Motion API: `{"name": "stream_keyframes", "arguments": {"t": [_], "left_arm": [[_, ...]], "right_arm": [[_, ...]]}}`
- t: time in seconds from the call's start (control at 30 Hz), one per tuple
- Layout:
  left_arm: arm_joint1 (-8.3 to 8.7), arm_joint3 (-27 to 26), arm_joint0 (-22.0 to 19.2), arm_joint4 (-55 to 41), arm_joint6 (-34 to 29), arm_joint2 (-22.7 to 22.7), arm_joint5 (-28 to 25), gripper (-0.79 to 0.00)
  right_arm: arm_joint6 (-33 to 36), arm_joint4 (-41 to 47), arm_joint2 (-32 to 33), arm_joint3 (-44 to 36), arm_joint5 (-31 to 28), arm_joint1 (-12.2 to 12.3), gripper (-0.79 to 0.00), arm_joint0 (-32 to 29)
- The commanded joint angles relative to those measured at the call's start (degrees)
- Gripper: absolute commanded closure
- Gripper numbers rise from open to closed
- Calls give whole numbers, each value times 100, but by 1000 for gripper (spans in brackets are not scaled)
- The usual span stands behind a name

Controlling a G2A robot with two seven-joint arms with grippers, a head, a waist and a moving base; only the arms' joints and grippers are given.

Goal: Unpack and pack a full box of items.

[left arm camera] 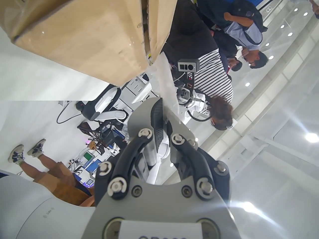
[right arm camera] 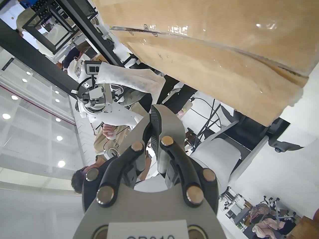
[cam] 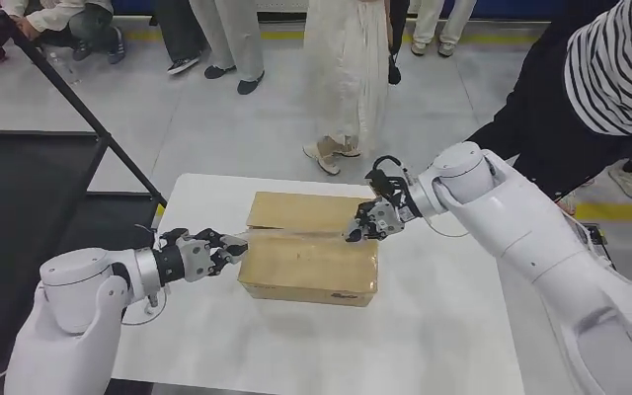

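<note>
Left gripper (cam: pixel 235 247) pinches a clear tape strip (left arm camera: pixel 164 80) at one end of the cardboard box (cam: pixel 306 262) on the table (cam: pixel 444 326); right gripper (cam: pixel 357 231), pressed together, is at the other end.

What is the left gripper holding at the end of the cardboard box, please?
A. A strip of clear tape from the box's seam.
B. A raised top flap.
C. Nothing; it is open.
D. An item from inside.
A: the left gripper is shut on a translucent tape strip that runs to the end of the seam of the cardboard box, whose flaps lie closed.
</note>
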Motion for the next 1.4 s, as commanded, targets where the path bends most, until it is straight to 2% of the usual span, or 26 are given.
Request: {"name": "stream_keyframes", "arguments": {"t": [0.0,0.2,0.3,0.57,0.97,1.37], "left_arm": [[-3,0,3,9,-9,-3,0,0],[-3,0,3,9,-9,-3,0,0],[-11,-5,76,-95,176,102,-77,0],[23,56,-51,-448,414,388,0,0],[146,542,-490,-1225,855,915,0,0],[324,741,-721,-1918,1267,1249,0,0]], "right_arm": [[3,-1,1,-2,-2,1,0,-1],[3,-1,1,-2,-2,1,0,-1],[-257,80,99,45,3,9,0,-135],[34,-293,86,306,-34,-22,0,-128],[123,-635,-218,682,-123,-216,0,65],[281,-874,-116,1073,-339,-406,0,153]]}}
